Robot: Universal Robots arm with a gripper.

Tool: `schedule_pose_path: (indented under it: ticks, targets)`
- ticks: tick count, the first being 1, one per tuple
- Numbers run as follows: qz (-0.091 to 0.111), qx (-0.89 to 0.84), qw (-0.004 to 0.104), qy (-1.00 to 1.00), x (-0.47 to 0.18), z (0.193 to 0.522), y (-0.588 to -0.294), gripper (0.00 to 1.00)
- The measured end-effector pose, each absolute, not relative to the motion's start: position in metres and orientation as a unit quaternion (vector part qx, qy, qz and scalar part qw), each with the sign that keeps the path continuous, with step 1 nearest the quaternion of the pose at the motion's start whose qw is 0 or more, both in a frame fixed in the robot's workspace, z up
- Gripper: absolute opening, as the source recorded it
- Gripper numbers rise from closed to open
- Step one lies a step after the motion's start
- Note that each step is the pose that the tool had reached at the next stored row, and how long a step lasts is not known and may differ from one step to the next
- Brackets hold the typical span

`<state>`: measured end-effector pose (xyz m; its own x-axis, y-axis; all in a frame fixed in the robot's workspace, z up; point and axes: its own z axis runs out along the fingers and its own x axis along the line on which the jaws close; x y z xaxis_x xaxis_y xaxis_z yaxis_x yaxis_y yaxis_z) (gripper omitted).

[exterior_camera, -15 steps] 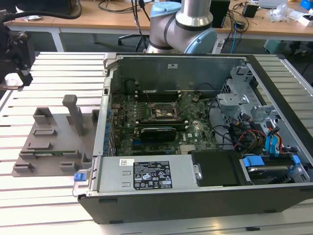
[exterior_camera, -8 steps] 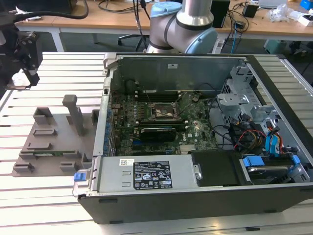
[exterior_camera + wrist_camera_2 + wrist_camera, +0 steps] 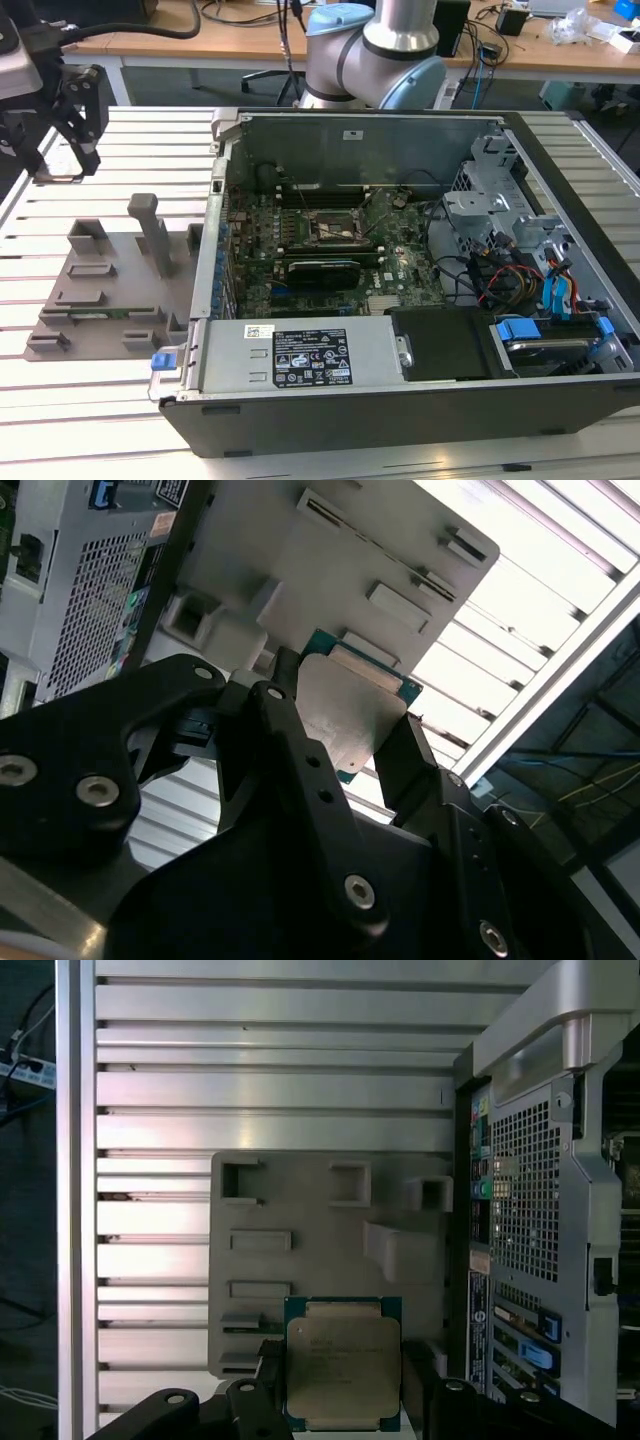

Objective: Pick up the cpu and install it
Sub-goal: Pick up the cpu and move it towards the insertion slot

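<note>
While the end effector is hanging over the slatted desk at the exterior view's left, its fingers are clamping the cpu by two opposite edges, so the end effector is closed on the chip. In both wrist views the cpu is sitting between the black fingers. Its silvery top is facing the first wrist camera and its green border is showing around the metal. The cpu is being held off the grey fixture, which is lying flat on the desk just beside the case. The case is lying on its side with its open face upward, exposing the motherboard. The socket is sitting near the middle of the board, with the black card just beside it. The cpu is outside the case, well apart from the socket.
</note>
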<state>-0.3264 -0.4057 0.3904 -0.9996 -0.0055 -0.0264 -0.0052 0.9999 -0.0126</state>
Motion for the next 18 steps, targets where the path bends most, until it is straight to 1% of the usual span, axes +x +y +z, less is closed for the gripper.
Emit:
schedule_pose_path:
  ticks: [18]
  targets:
    - [-0.009, -0.003, 0.013, 1.000, -0.296, 0.390, -0.405, 0.55]
